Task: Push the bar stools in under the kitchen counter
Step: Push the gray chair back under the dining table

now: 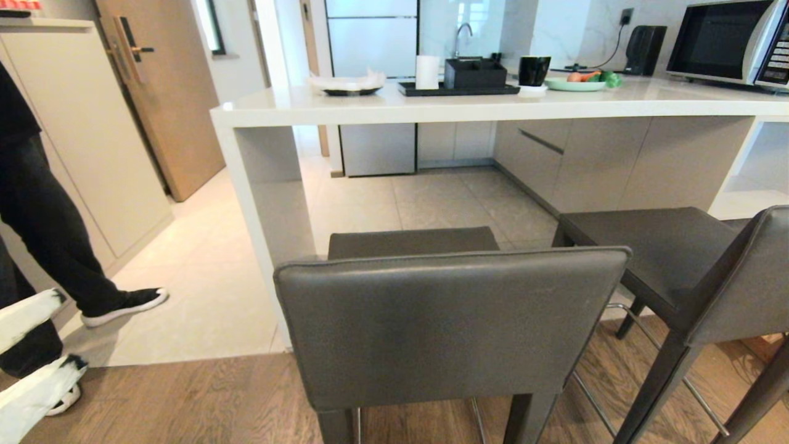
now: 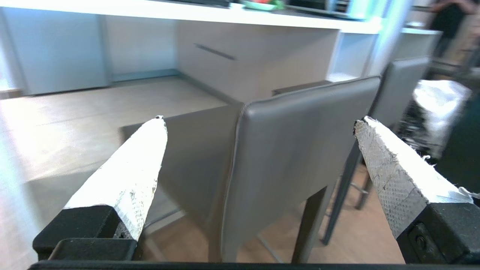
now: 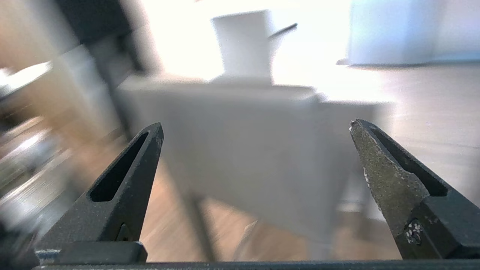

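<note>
Bar stools, two, dark grey leather with low backrests. We log the nearer stool (image 1: 450, 320) standing at the seam of wood floor and pale tile, its backrest toward us, its seat only just reaching the front edge of the kitchen counter (image 1: 431, 108), near the counter's left end panel. The second stool (image 1: 696, 265) stands just to its right, turned at an angle, seat likewise short of the counter's underside; thin metal footrests show between its dark legs.

Left gripper (image 2: 258, 123): fingers spread wide, white-wrapped, clear of the nearer stool, whose backrest edge lies ahead between the two tips with a gap remaining. In the head view we find those white fingers low at the left, well apart from both stools.

Right gripper (image 3: 255, 127): fingers spread wide, holding nothing; a blurred stool lies ahead of them, untouched.

Counter top, toward its far edge: plate (image 1: 348, 86), black tray (image 1: 459, 89) with white cup and black box, black mug (image 1: 534, 69), green dish (image 1: 576, 83), microwave (image 1: 733, 40) at the right end.

Person's legs and shoes (image 1: 55, 246) on the tile at the left
</note>
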{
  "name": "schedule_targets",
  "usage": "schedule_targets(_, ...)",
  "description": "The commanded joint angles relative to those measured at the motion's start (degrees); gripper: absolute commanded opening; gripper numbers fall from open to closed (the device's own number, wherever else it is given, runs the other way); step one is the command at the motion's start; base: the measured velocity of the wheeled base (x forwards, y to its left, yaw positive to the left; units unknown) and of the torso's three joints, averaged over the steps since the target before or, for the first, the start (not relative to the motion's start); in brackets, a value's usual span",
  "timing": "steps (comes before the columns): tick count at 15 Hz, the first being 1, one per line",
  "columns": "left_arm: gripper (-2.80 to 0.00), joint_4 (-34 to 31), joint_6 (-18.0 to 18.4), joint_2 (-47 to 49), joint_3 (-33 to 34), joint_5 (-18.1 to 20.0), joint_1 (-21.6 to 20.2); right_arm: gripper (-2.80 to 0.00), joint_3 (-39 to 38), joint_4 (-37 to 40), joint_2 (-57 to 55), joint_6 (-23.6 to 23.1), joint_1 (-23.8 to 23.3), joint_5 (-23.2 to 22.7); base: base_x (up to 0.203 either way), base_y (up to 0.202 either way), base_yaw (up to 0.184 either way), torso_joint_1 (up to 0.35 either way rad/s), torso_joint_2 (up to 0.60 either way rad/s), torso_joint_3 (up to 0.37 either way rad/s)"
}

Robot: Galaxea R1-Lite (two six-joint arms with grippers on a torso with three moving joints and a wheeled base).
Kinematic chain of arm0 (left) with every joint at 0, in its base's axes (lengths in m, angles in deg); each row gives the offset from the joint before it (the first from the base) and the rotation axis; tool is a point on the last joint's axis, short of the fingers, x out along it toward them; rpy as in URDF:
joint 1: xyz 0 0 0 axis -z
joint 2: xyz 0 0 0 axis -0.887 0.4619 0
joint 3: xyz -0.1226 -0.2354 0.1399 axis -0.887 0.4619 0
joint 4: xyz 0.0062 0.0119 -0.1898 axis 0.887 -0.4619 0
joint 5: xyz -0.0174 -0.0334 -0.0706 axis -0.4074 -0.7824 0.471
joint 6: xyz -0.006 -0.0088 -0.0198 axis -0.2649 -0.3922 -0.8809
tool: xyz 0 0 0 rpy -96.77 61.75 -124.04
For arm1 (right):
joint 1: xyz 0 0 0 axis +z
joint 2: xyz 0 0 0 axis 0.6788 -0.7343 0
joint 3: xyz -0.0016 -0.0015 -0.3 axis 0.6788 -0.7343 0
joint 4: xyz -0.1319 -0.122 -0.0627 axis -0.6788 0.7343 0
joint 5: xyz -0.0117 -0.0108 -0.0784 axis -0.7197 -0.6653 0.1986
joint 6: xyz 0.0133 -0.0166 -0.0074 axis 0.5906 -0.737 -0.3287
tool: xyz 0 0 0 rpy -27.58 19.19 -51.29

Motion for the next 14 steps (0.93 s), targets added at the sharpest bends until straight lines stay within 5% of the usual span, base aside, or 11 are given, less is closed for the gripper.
schedule_targets(1, 0.00, -23.85, 0.97, -15.21, -4.57, -0.10, -6.43, 0.00, 5.76, 16.74, 12.69, -1.55, -1.78, 13.95, 0.000, 0.000, 0.000, 0.000, 0.00, 0.000)
schedule_targets(4, 0.00, -29.93, 6.62, -15.40, -8.97, -4.57, -18.59, 0.00, 8.09, 20.22, 13.56, -9.31, -2.45, 35.22, 0.000, 0.000, 0.000, 0.000, 0.00, 0.000)
schedule_targets(7, 0.00, -30.46, 8.12, -10.29, -15.99, -10.07, -22.27, 0.00, 13.13, 26.54, 13.73, -11.35, -2.41, 41.09, 0.000, 0.000, 0.000, 0.000, 0.00, 0.000)
schedule_targets(9, 0.00, -31.50, 7.44, -10.01, -17.07, -10.16, -20.06, 0.00, 15.91, 30.42, 14.25, -11.42, -2.11, 44.20, 0.000, 0.000, 0.000, 0.000, 0.00, 0.000)
schedule_targets(14, 0.00, -43.10, 5.90, -11.27, -23.70, -10.44, -6.47, 0.00, 19.55, 36.77, 15.98, -11.40, 0.66, 48.31, 0.000, 0.000, 0.000, 0.000, 0.00, 0.000)
